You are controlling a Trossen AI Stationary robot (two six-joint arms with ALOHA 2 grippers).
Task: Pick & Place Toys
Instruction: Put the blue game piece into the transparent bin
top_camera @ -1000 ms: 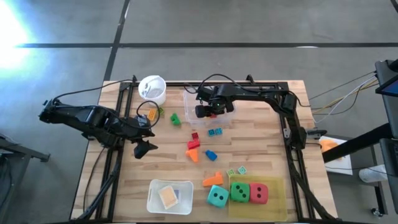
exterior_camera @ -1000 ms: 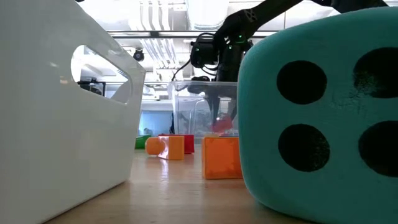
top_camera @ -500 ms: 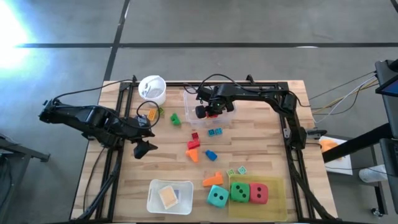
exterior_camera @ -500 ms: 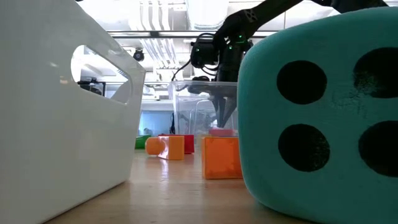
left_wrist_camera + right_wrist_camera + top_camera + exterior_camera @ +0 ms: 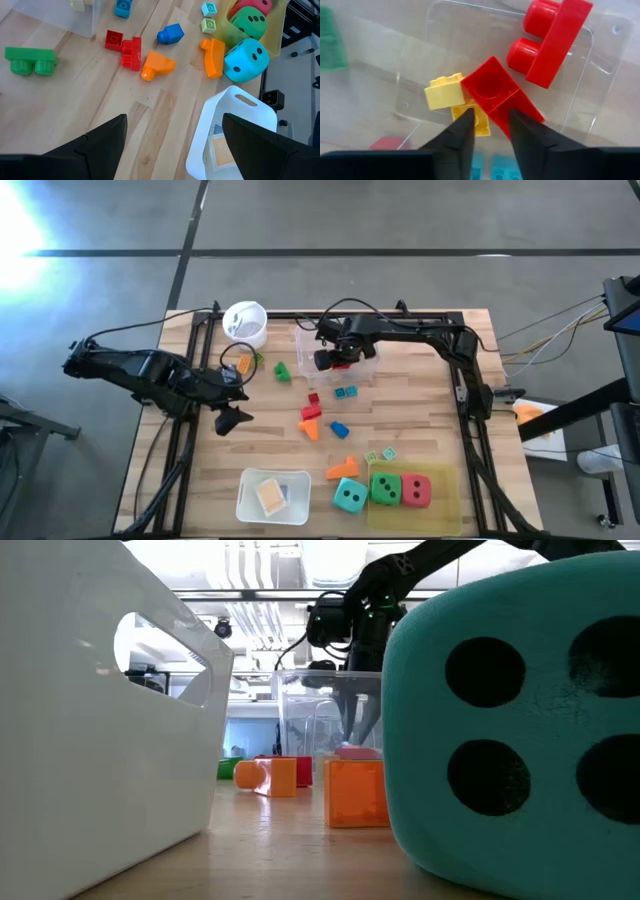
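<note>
The right end effector (image 5: 331, 360) hangs over the clear tub (image 5: 307, 352), its fingers (image 5: 456, 135) slightly parted with nothing pinched — red (image 5: 496, 98) and yellow blocks (image 5: 444, 92) lie in the tub below. The left end effector (image 5: 236, 420) waits spread wide above the worktop (image 5: 420, 410), well apart from the loose blocks (image 5: 311, 420) and the three dice (image 5: 383, 491) — towards the left side.

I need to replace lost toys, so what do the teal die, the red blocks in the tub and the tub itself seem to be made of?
Teal die: probably soft foam, with a matte, slightly grainy skin, rounded edges and sunken black dots.
Red blocks: hard moulded plastic, glossy, with crisp studs and bright highlights.
Tub: thin clear plastic; the table's wood grain shows through its bottom, and its rim catches glare.
</note>
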